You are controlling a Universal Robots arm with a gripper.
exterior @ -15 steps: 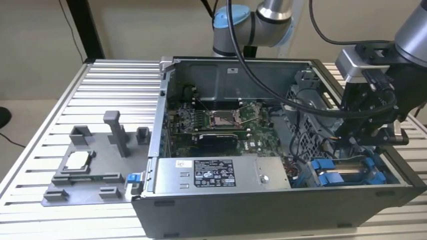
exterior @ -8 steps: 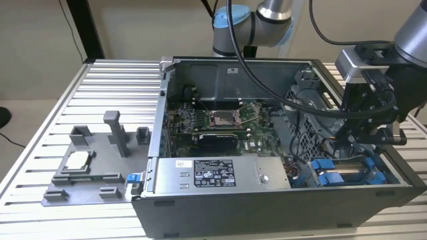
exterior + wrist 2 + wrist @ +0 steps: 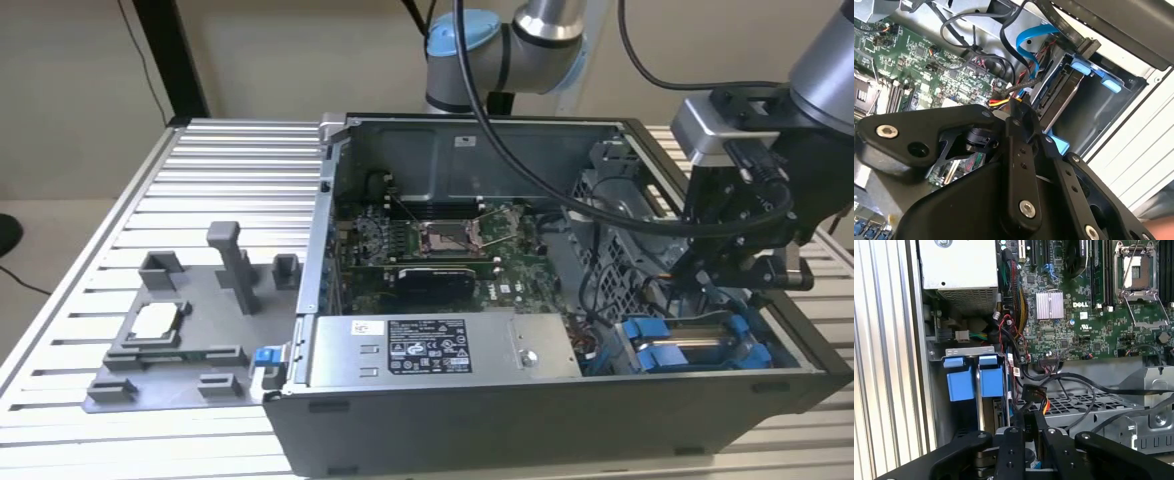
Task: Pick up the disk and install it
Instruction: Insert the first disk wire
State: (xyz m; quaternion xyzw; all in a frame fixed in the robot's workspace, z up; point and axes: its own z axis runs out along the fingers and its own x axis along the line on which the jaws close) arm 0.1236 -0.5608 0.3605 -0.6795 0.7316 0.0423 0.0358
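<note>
Arm [image 3: 550, 18]: silver-grey tubular links, rounded joint housings. Joint cap [image 3: 441, 40]: light blue, circular. Cables [image 3: 462, 60]: black, round section, hanging off arm in long loose loops. Wrist block [image 3: 714, 122]: light grey, box-shaped, black bracket beneath.

Gripper [image 3: 714, 275]: matte black throughout, parallel-linkage type. Link bars [image 3: 1009, 460]: flat, elongated, rounded ends, small holes along length. Knuckle housing [image 3: 899, 140]: broad, smooth, rounded outline. Screws [image 3: 1027, 208]: silver socket heads at pivot points, in both wrist views.
</note>
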